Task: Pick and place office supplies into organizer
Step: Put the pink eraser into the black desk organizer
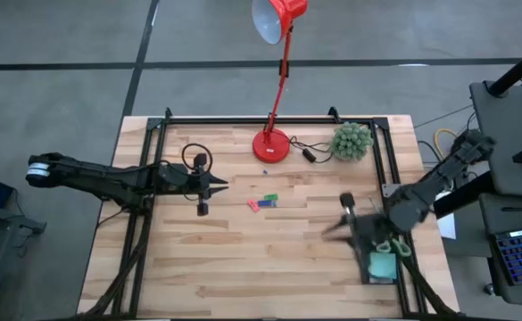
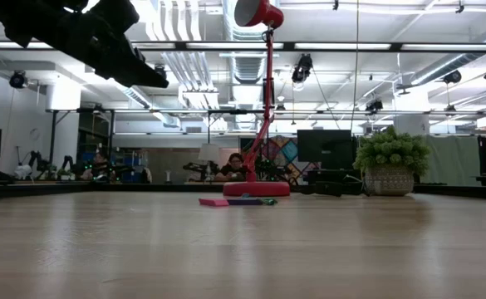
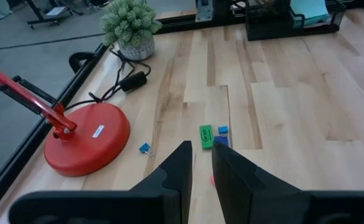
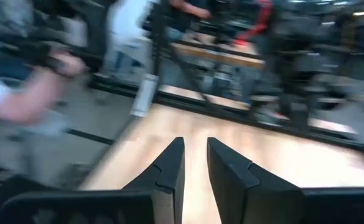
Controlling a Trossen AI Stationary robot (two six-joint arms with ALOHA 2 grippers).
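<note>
Your right gripper [image 1: 348,207] beside the organizer [image 1: 368,254] at the table's right edge, fingers nearly together and empty, your left gripper [image 1: 218,185] nearly closed, empty, near small coloured pieces [image 1: 262,202] mid-table.

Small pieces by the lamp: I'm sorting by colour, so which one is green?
The green piece, the one of the cluster nearest the lamp; a small blue piece lies beside it, a blue clip apart.

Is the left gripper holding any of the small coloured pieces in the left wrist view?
No. The left gripper has nothing between its fingers, and the green piece lies on the table ahead of it.
</note>
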